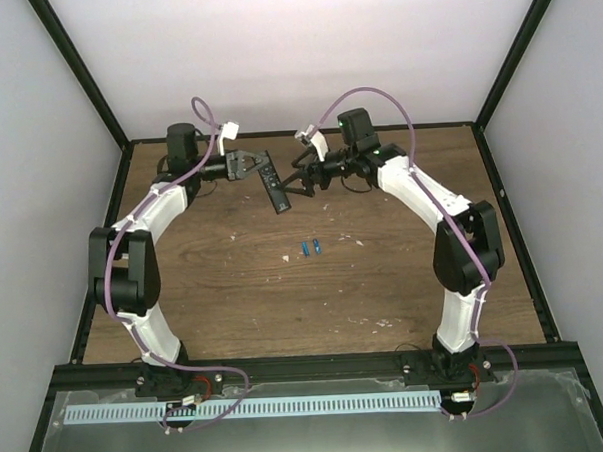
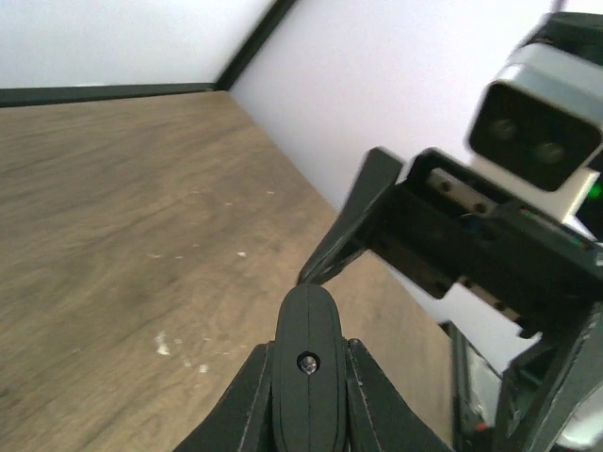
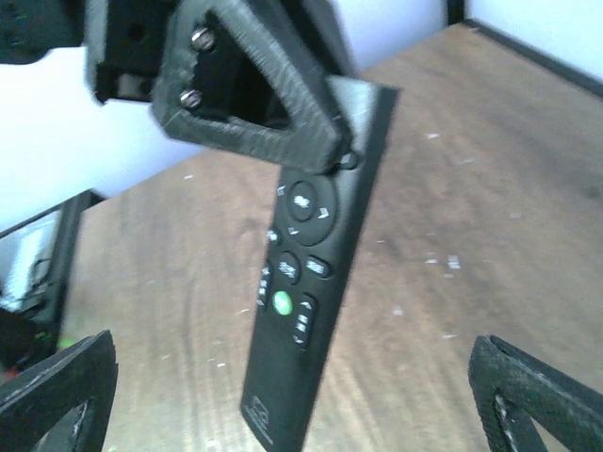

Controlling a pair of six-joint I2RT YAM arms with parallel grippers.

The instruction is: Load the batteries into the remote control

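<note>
The black remote control [image 1: 274, 190] hangs in the air at the back of the table, held at its upper end by my left gripper [image 1: 251, 165], which is shut on it. In the left wrist view the remote [image 2: 306, 311] is seen end-on, clamped in my left gripper [image 2: 308, 348]. In the right wrist view its buttoned face [image 3: 306, 282] points at the camera. My right gripper [image 1: 302, 183] is wide open just right of the remote, its fingers [image 3: 57, 395] on either side and apart from it. Two blue batteries [image 1: 310, 248] lie side by side on the table, nearer than both grippers.
The wooden table [image 1: 384, 282] carries small white specks. Black frame posts and pale walls stand at the back and sides. A metal shelf [image 1: 320, 415] runs along the near edge behind the arm bases.
</note>
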